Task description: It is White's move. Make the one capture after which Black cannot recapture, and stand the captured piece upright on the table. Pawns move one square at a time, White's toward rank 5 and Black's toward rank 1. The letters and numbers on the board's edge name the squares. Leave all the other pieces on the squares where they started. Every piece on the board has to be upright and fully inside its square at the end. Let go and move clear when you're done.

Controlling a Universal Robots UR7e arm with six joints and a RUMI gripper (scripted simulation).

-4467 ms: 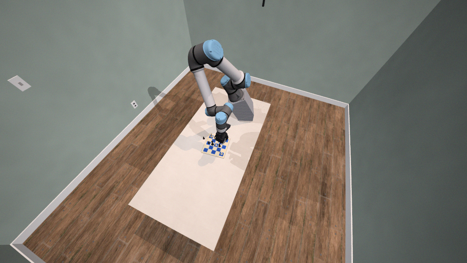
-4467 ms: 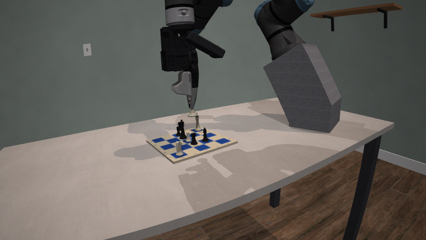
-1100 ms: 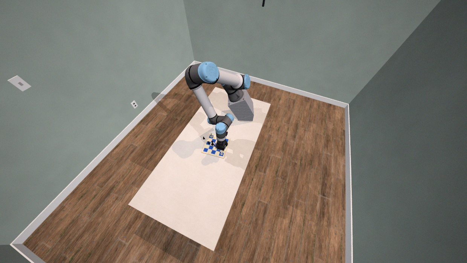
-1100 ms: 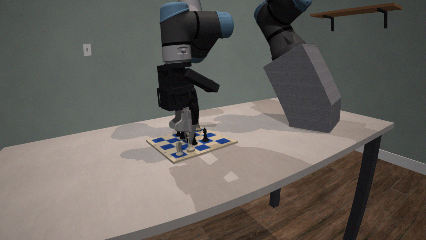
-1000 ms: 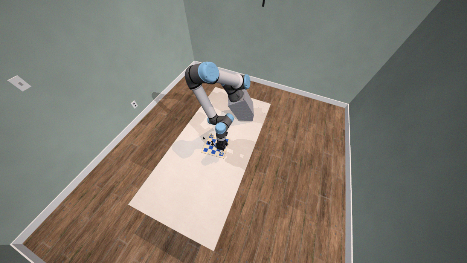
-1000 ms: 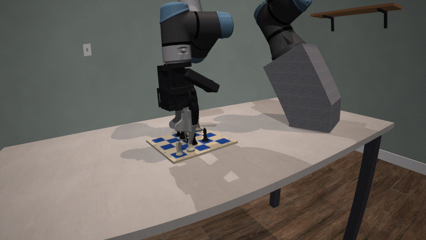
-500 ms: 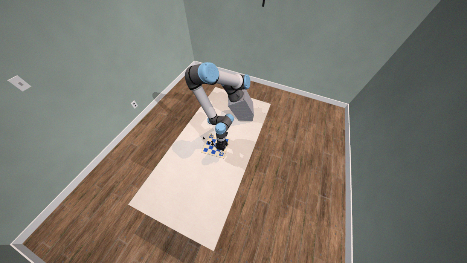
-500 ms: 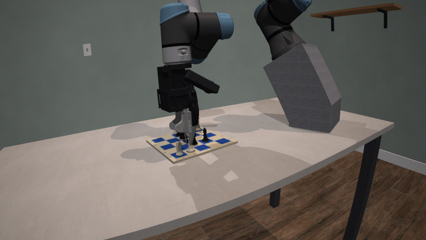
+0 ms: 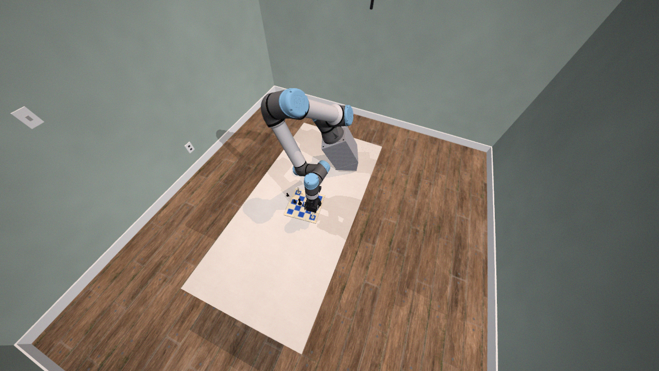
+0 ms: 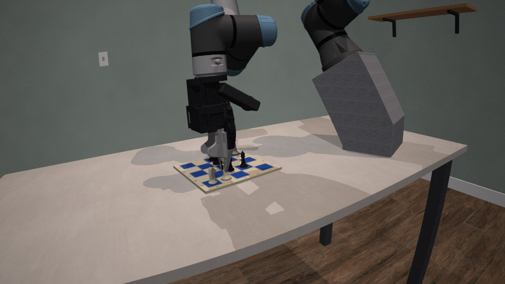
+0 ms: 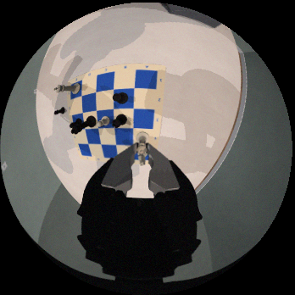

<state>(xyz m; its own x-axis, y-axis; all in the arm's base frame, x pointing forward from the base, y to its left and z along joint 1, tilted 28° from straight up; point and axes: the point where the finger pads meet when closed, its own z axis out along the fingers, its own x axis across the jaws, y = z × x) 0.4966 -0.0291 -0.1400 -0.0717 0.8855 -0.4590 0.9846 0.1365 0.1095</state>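
- clearly, i have a flat blue-and-cream board [image 9: 289, 211] [image 10: 263, 167] [image 11: 146, 100] on a pale, mottled table [image 9: 258, 276] [image 10: 106, 211] [image 11: 195, 55].
- my gripper's [image 9: 312, 207] [image 10: 225, 168] [image 11: 141, 147] tapered grey jaws are narrow, pinching a round-based white piece [image 10: 225, 177] [image 11: 141, 137] at a4.
- a small, dark pawn [image 9: 287, 194] [image 11: 60, 111] is off the board, on the table.
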